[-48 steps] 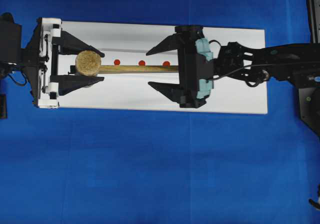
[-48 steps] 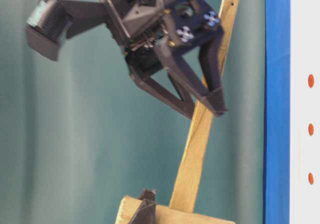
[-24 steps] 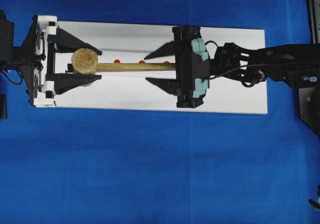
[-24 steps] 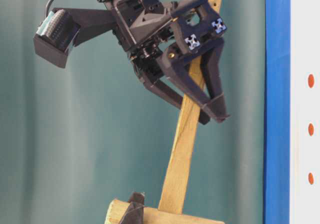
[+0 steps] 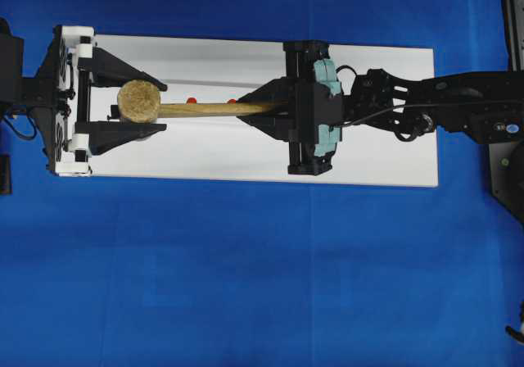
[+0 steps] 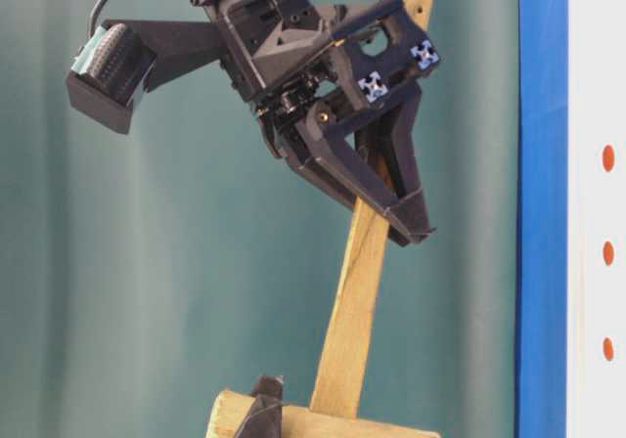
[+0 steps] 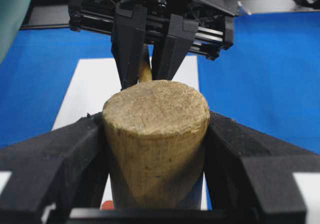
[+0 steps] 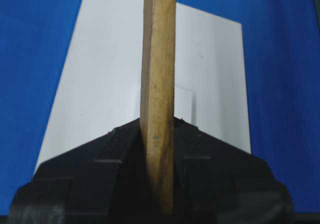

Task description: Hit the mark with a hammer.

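Blue-covered tabletop, teal backdrop behind it.
Blue cloth [image 5: 246, 285] covers the whole table, faint fold lines across it. White rectangular board [image 5: 385, 154] lies flat on it, toward the far side in the overhead view. Plain teal wall [image 6: 147, 291] in the table-level view. Even light, soft shadows.

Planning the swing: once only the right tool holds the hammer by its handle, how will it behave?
The hammer is probably head-heavy: its thick head dwarfs the thin flat handle, so it may pivot in the right tool. It looks like solid wood, so likely stiff. The flat handle faces should resist rolling between the pads.
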Controlling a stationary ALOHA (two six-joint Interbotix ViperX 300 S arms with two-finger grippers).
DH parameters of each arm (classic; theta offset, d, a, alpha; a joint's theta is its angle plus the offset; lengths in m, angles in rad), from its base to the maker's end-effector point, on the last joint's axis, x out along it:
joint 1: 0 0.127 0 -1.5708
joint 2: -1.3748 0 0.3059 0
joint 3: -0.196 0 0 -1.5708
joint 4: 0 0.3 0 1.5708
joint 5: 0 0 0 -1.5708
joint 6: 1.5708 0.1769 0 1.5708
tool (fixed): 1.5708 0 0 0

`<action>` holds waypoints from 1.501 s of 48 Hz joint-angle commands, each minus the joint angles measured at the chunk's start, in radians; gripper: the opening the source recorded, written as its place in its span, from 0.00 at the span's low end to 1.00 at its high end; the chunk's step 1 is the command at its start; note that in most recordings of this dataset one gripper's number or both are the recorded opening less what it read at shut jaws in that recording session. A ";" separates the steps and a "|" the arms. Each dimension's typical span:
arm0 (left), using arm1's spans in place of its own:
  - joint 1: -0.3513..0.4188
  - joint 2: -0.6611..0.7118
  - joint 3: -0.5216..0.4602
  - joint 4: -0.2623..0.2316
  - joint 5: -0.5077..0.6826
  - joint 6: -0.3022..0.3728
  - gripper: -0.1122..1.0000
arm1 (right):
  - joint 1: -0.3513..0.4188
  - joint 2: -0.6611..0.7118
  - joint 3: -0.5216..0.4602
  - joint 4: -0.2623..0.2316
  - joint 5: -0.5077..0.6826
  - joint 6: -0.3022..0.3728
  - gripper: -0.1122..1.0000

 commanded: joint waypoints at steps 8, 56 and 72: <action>-0.003 -0.006 -0.025 -0.003 -0.011 0.003 0.53 | 0.006 -0.011 -0.028 0.012 -0.006 -0.006 0.12; -0.009 -0.364 0.123 -0.005 0.232 -0.011 0.78 | 0.006 -0.110 0.087 0.117 0.018 -0.005 0.12; -0.009 -0.477 0.166 -0.005 0.327 -0.011 0.78 | 0.006 -0.110 0.087 0.138 0.035 -0.005 0.12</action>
